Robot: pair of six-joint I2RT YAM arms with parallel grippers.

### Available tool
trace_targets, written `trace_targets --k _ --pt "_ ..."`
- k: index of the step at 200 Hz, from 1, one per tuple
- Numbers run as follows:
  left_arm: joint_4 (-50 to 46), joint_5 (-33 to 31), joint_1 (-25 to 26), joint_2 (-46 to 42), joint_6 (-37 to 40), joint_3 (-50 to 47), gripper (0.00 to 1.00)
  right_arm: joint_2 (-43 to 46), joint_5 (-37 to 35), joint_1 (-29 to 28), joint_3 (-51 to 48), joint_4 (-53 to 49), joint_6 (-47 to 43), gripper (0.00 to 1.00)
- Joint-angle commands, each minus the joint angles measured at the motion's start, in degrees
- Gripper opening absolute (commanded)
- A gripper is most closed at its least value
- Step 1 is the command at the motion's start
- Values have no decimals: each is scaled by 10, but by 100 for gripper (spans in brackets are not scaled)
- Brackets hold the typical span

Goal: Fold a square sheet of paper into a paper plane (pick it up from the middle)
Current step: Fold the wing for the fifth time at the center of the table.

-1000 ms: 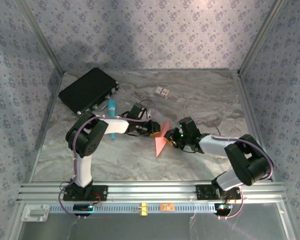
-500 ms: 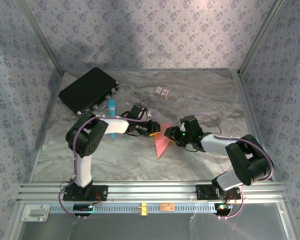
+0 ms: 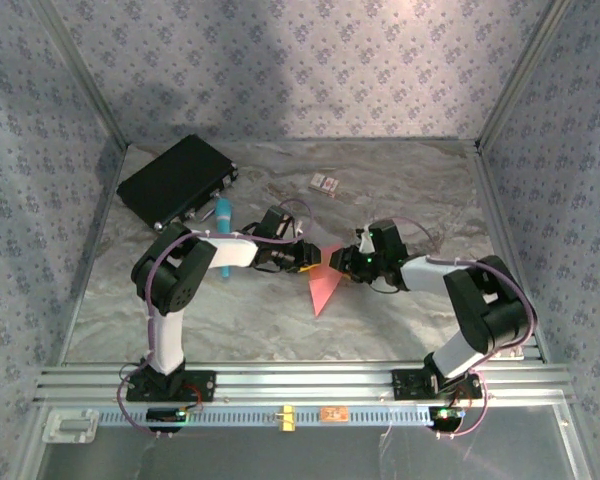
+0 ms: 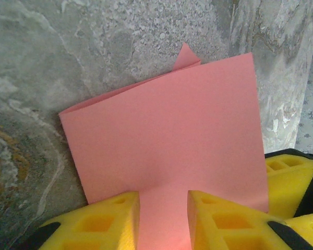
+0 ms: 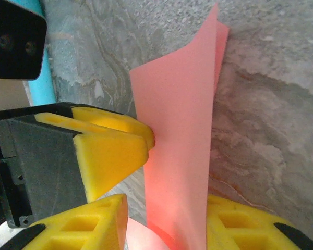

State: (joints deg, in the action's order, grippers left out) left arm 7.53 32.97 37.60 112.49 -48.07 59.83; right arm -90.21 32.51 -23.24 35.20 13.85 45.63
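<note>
Left gripper (image 4: 163, 197), jaws apart, sets its tips against a folded pink sheet (image 4: 167, 135) on the marble bench (image 3: 410, 190). The right gripper (image 5: 167, 208) straddles its raised flap; whether those jaws clamp is unclear.

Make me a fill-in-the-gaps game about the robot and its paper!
The folded paper in the middle of the table is ___.
The teal marker lies beside the ___ case.
The left claw has ___ fingers with paper showing between them.
Missing words: pink, black, yellow.
</note>
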Motion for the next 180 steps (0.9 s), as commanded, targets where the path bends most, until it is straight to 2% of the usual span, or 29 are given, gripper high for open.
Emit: trace_targets --k 1,79,145,180 --pt "-67 -29 -7 -6 0 -20 31 -13 36 14 24 -30 -52 37" --pt "-73 -28 -8 -7 3 -15 31 -80 82 46 75 -73 -106 26" --pt "-85 -26 -9 -9 16 -7 31 -113 105 62 100 -94 -140 22" --pt "-77 -22 -9 -15 16 -11 33 -116 103 64 105 -99 -142 13"
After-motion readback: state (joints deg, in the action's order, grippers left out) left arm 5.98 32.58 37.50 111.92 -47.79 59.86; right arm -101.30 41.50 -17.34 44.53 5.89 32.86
